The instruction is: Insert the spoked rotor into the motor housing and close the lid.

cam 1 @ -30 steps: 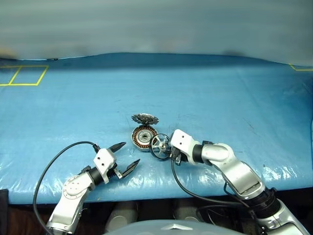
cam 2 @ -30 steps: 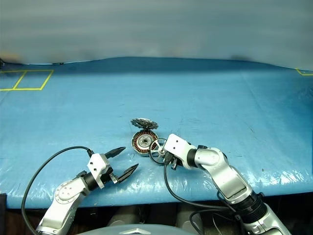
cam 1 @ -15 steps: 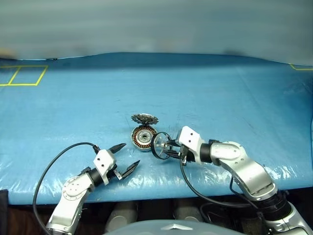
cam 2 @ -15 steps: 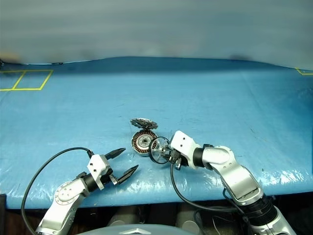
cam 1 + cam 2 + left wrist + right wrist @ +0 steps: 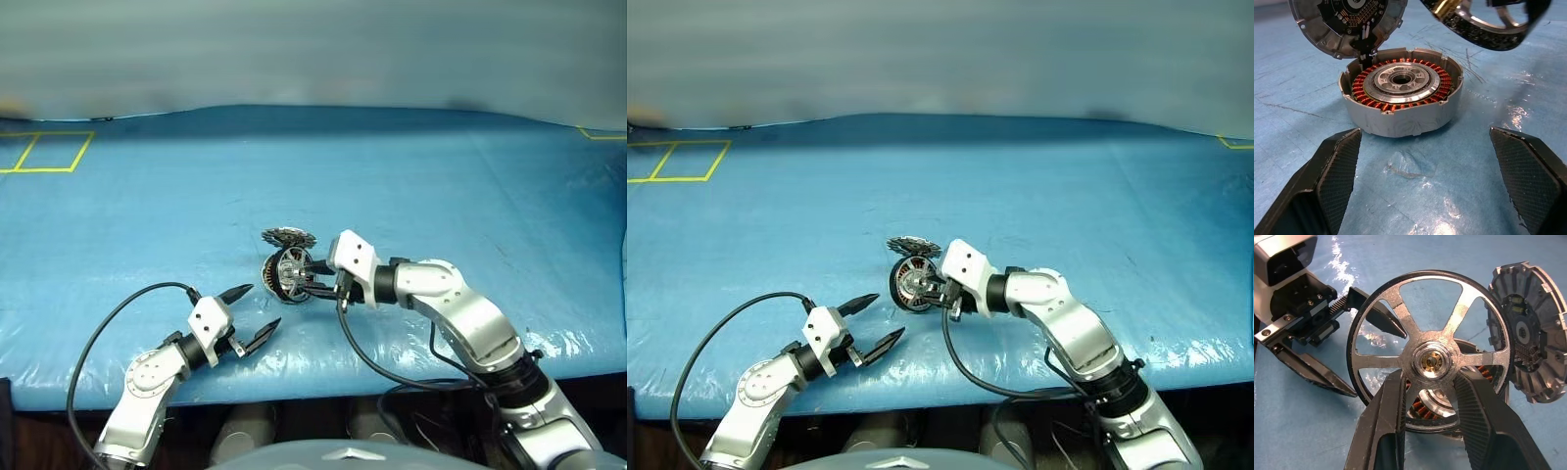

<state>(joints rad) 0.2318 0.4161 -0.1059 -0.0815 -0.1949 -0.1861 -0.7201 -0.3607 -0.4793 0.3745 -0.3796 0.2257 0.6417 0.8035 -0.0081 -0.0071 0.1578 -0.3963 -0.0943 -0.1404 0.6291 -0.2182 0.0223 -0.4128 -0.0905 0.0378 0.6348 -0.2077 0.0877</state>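
Held on edge by the right gripper's (image 5: pixel 1427 396) clamped fingers, the dark-rimmed, silver-spoked rotor (image 5: pixel 1430 352) hangs above the round silver-grey, copper-wound motor housing (image 5: pixel 1400 100) while the left gripper's (image 5: pixel 1425 161) fingers are spread apart.

Blue sheet (image 5: pixel 411 186) covers the table, yellow tape squares (image 5: pixel 44 151) far-left.

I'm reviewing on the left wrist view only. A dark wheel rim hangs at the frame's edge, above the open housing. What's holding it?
Observer: The right gripper is shut on the wheel, pinching it at the hub.
Operator: Is the wheel lying flat?
Observer: No. From the head it stands nearly on edge by the housing.
Operator: Where is the left arm relative to that?
Observer: The left gripper is on the near side of the housing, apart from the right arm.
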